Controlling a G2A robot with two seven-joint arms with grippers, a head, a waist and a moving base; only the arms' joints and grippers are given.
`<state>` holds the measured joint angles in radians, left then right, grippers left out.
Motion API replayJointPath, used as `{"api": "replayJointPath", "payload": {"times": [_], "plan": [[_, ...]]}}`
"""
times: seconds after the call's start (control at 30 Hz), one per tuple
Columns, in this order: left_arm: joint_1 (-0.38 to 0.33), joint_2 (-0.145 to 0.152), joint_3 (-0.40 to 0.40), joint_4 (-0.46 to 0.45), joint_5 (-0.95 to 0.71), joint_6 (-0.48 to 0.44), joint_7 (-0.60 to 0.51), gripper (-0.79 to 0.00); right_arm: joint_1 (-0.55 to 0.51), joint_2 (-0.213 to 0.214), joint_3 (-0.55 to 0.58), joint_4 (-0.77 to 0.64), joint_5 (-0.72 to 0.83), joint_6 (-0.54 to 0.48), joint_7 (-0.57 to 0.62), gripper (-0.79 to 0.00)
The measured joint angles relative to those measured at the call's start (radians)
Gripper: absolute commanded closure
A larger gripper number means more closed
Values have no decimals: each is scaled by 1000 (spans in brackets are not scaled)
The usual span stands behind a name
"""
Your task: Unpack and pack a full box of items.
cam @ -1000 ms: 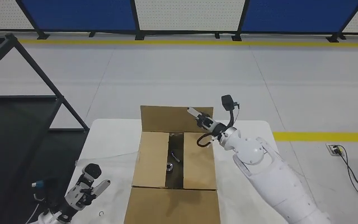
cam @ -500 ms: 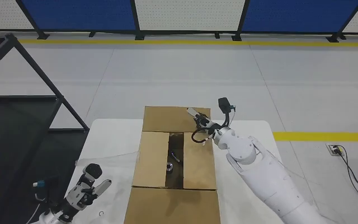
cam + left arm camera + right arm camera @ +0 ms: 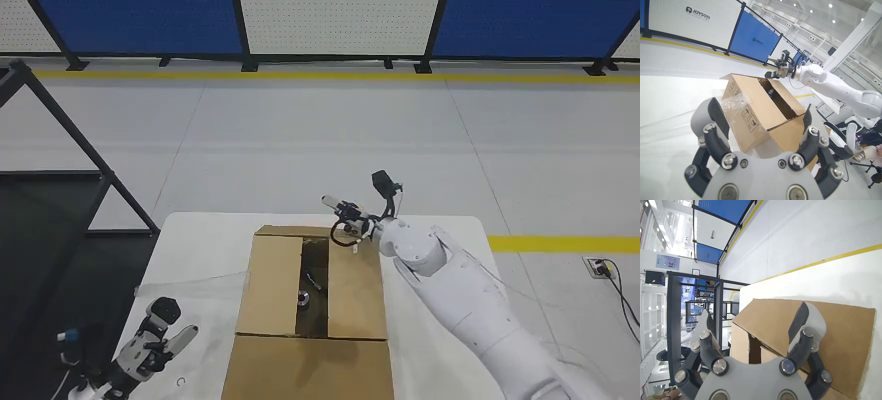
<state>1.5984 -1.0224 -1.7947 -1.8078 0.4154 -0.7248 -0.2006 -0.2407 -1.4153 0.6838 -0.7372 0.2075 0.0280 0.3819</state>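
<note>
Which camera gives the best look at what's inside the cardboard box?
The top view: it looks straight down through the gap between the flaps at small metal pieces inside the cardboard box. The left wrist view glimpses one dark item through the gap; the right wrist view catches the box's outside.

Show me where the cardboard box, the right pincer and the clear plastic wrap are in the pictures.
cardboard box (image 3: 268, 290): top view, on a folded top flap.
right pincer (image 3: 755, 310): right wrist view, midway between its open fingertips.
clear plastic wrap (image 3: 734, 101): left wrist view, on its crumpled middle.
</note>
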Motion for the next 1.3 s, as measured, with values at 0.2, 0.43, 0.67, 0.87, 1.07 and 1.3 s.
{"api": "replayJointPath", "payload": {"times": [0.2, 0.43, 0.67, 0.87, 1.07, 1.3], "plan": [[6, -1, -3, 0, 1, -1, 5, -785, -3, -13, 34, 23, 43, -107, 20, -785], [-12, 0, -25, 10, -4, 7, 12, -785, -69, 17, 110, -95, 69, -260, 163, -785], [-46, 10, -40, 53, 19, -39, -71, -785, -204, 68, 183, -346, 48, -223, 349, -785], [-80, 29, -13, 117, -48, -116, -259, -785, -297, 98, 248, -480, 94, -114, 483, -785], [-89, 33, -9, 128, -97, -95, -317, -785, -302, 107, 263, -499, 42, 24, 457, -785], [-100, 32, 50, 115, -69, -74, -338, -785, -324, 104, 256, -516, 30, 28, 426, -785]]}}
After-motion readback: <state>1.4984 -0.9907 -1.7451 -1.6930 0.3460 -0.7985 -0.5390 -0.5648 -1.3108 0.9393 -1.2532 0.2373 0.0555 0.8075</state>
